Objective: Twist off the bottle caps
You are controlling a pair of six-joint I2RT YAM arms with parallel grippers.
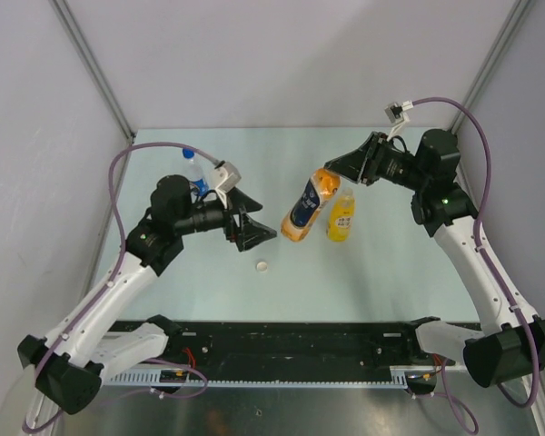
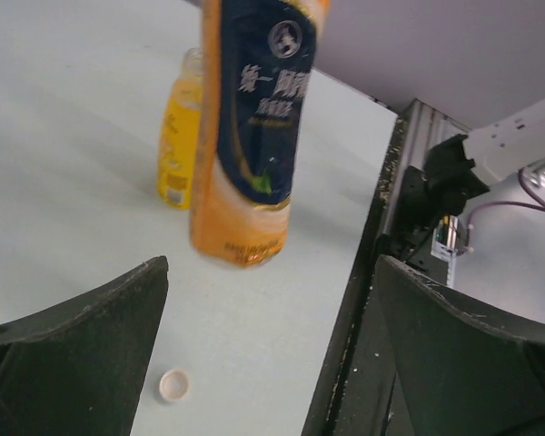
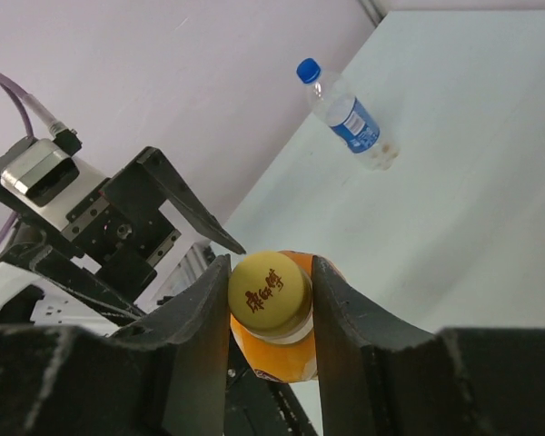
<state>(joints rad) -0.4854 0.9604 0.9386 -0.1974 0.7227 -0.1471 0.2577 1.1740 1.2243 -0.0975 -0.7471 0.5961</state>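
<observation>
My right gripper (image 1: 331, 172) is clamped on the yellow cap (image 3: 270, 300) of the dark-labelled orange bottle (image 1: 302, 212), which leans over mid-table next to the yellow juice bottle (image 1: 341, 218). My left gripper (image 1: 259, 222) sits wide open near its base. Bottle looks full, so kinda heavy, with thin squishy walls and a slick label. I'd grab the lower body snug without crushing it.

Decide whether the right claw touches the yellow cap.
Touching. In the right wrist view, the right claw squeezes the yellow cap, no gap either side.
</observation>
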